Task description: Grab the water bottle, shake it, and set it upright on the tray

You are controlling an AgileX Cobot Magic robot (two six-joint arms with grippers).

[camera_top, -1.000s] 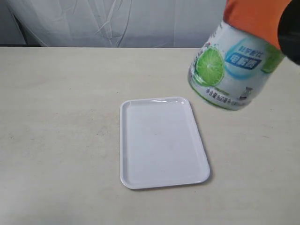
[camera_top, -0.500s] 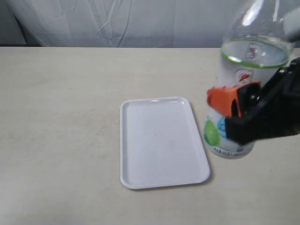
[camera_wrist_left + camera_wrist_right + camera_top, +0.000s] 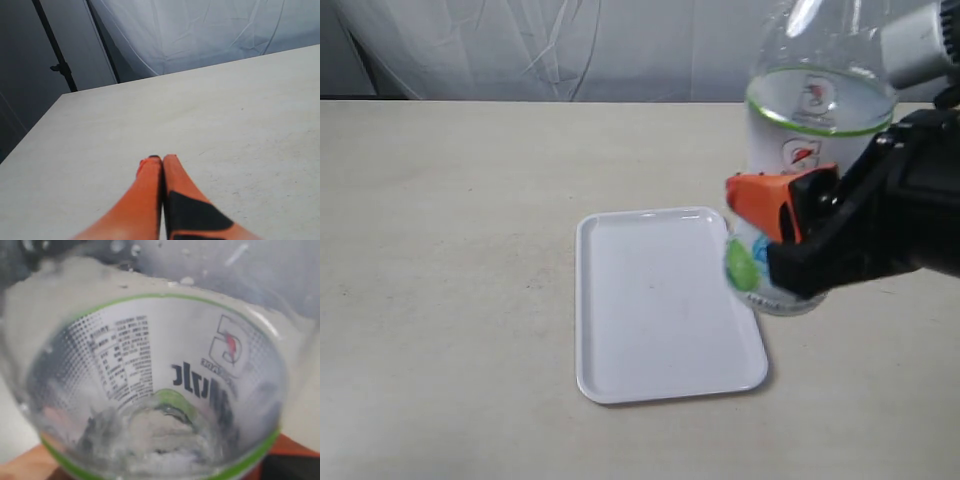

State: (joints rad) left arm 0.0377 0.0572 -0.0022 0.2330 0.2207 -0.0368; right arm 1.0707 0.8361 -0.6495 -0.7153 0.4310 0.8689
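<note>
Exterior view has the water bottle (image 3: pixel 817 150) upright in the right tool (image 3: pixel 788 222), whose orange fingers (image 3: pixel 767 203) are clamped around the lower body of the bottle across its label. The bottle sits at the tray's (image 3: pixel 650 310) right edge, its base overlapping the right rim as seen from here. I cannot tell whether the base hangs above the rim or touches anything.

Right wrist view looks down through the water bottle (image 3: pixel 155 385) from near the neck. Droplets cling to the clear wall above the label, which suggests the water has been thrown about, so the pick-up is done and the shake is probably still under way.

Left wrist view shows the left tool (image 3: pixel 161 162) with its fingers pressed together on nothing, over bare surface (image 3: pixel 225 115), with the tray not in that picture.

Left to do, by my reading: finish the shake, bring the bottle over the tray's flat middle, lower it until it stands, then let go. Nothing stands on the tray yet.
</note>
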